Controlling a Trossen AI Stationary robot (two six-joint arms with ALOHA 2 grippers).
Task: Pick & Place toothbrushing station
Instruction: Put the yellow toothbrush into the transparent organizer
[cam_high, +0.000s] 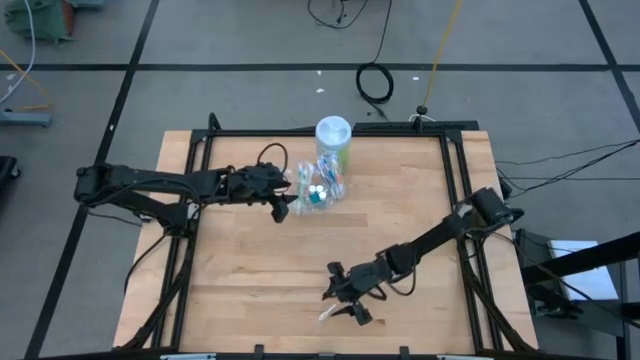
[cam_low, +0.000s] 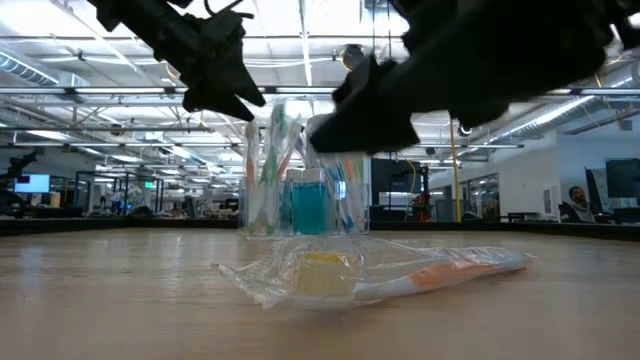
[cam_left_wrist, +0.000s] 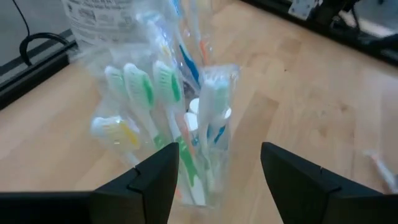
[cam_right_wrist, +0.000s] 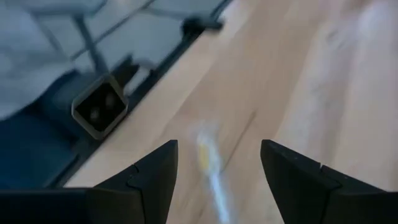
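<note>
A small clear cup (cam_high: 318, 190) stands at the far middle of the table, holding several wrapped toothbrushes (cam_left_wrist: 149, 93) upright and blue tubes (cam_low: 308, 205). My left gripper (cam_high: 283, 207) hovers open just left of the cup; in its wrist view the fingers (cam_left_wrist: 158, 180) stand on either side of the wrapped brushes, and none is held. One toothbrush in a clear wrapper (cam_low: 380, 275) lies flat on the table near the front edge (cam_high: 328, 314). My right gripper (cam_high: 342, 305) hangs open just above it, with the brush ahead between the fingers (cam_right_wrist: 208, 163).
A white and green canister (cam_high: 333, 140) stands just behind the cup at the far edge. Black rails (cam_right_wrist: 99, 109) frame the table on all sides. Bare wood lies between the cup and the lone toothbrush.
</note>
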